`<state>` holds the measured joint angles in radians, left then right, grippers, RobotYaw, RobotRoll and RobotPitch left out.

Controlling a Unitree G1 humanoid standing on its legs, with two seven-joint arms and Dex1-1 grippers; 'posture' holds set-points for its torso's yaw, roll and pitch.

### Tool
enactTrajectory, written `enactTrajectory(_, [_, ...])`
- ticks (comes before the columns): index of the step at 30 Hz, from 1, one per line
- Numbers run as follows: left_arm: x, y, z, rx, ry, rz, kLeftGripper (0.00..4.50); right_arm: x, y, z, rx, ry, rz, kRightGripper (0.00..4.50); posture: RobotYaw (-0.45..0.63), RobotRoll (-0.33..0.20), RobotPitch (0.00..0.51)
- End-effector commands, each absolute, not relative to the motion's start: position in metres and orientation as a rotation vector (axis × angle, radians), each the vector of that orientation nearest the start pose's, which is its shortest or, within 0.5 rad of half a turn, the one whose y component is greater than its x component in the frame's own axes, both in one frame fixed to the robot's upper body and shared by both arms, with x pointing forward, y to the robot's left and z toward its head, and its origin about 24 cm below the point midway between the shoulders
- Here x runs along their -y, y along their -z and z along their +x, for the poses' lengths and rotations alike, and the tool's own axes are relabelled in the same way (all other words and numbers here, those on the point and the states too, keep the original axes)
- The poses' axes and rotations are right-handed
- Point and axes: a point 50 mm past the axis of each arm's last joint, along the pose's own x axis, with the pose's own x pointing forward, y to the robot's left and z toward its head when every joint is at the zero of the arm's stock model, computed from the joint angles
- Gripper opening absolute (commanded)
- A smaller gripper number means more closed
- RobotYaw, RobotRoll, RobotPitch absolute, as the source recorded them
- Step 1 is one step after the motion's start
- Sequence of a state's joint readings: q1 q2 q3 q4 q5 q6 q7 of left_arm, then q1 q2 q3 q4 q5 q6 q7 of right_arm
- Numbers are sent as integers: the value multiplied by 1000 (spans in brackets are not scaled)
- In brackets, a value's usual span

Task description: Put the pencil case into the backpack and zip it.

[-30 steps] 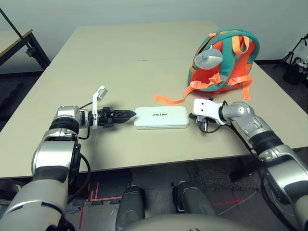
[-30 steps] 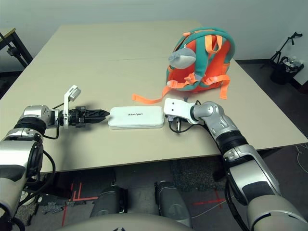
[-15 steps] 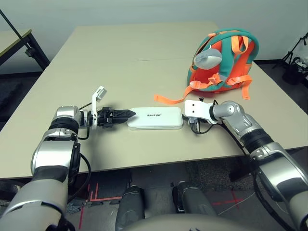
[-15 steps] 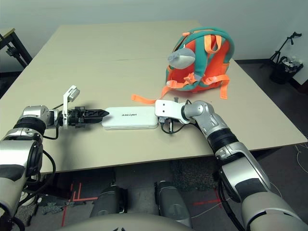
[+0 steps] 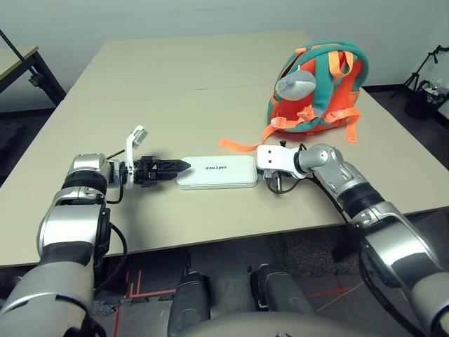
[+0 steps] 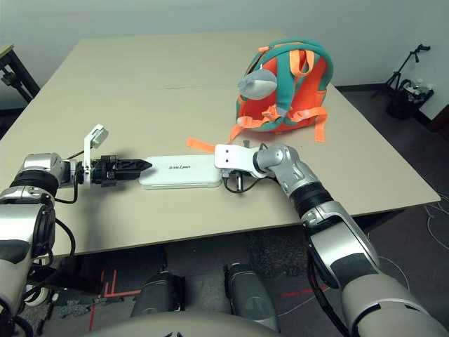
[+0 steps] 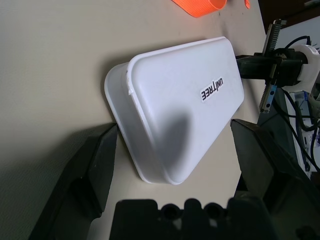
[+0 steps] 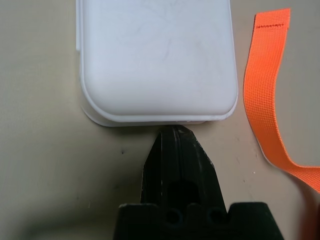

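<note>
Near the table's (image 5: 140, 84) front edge, at the six o'clock side of the head views, the pencil case (image 5: 216, 171) lies flat between the two grippers. The backpack (image 5: 316, 88) stands well apart from it, toward one o'clock, with one orange strap (image 5: 242, 146) trailing down close to the case's far long edge.

The left gripper (image 7: 180, 165) sits at the case's nine o'clock end with its jaws spread wide, one finger on each side of that end, gripping nothing. The right gripper (image 8: 176, 145) is pressed fully shut, empty, its tip touching or just short of the case's three o'clock end.

By my judgement, the step in hand is getting hold of the case, with the right tip bracing or nudging it into the left jaws. Next, the left jaws should close across the case's width, then lift it toward the backpack, whose opening is not visible from here.
</note>
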<state>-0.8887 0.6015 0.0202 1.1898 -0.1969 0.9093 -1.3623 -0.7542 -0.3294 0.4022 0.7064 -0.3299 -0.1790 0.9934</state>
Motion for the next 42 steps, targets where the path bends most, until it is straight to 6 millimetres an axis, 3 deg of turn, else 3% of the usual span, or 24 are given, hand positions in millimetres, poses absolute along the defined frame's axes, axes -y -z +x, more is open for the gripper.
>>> enactTrajectory(1, [-249, -67, 317, -950, 793, -699, 4500, 70, -79, 337, -148, -1370, -931, 20, -165, 0, 5])
enactTrajectory(9, [-245, -68, 318, -950, 815, -715, 4500, 59, -76, 333, -133, -1403, -907, 20, -166, 0, 7])
enactTrajectory(16, [-245, -71, 320, -906, 840, -710, 4500, 75, -75, 335, -160, -1371, -913, 20, -169, 0, 5])
enactTrajectory(23, [-245, -72, 321, -864, 846, -734, 2264, 105, -66, 332, -213, -1313, -869, 0, -153, 0, 0])
enactTrajectory(26, [-247, -76, 323, -820, 848, -751, 1529, 125, -63, 329, -250, -1258, -822, 0, -145, 0, 0])
enactTrajectory(35, [-251, -95, 329, -642, 885, -774, 1391, 199, -73, 321, -313, -964, -509, 0, -119, 0, 0])
enactTrajectory(38, [-252, -109, 331, -547, 920, -761, 1391, 227, -92, 312, -284, -844, -345, 634, -116, 0, 0])
enactTrajectory(42, [-252, -129, 331, -432, 944, -737, 1391, 257, -132, 302, -184, -714, -205, 2075, -127, 0, 0])
